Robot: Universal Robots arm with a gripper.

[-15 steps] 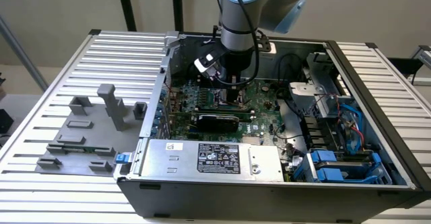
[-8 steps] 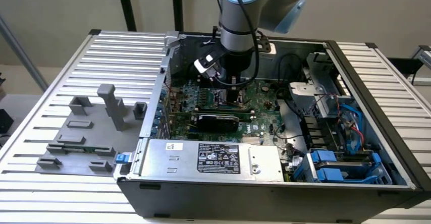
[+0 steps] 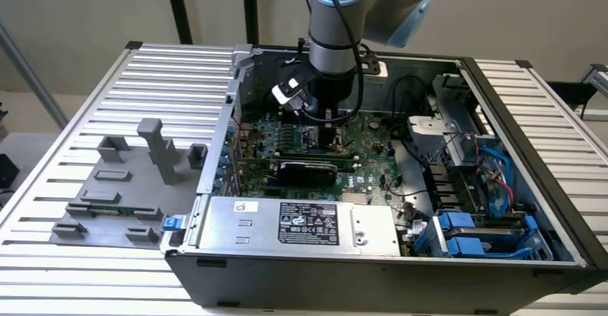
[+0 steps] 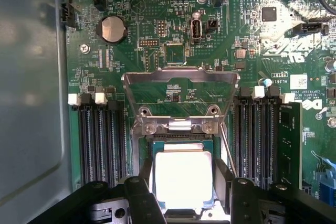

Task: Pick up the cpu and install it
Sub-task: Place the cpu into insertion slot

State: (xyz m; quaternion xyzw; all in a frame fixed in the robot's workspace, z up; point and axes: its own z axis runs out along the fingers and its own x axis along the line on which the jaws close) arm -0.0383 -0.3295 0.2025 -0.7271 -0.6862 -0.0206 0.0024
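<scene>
Exterior view high over computer case [image 3: 380, 282], wrist view close above its motherboard [image 4: 157, 35]

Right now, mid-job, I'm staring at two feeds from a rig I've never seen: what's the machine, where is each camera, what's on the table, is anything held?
The machine is one robot arm that reaches into an open computer case on a slatted metal table. That is the exterior view, from a camera off the arm. At the exterior view's left, a grey fixture plate with upright blocks lies on the table. The other camera rides on the wrist and looks at the green motherboard. There the end effector is at the cpu, the pale silver square over the socket, beside the swung-open metal frame. Whether the cpu is gripped or let go, I cannot tell.
</scene>
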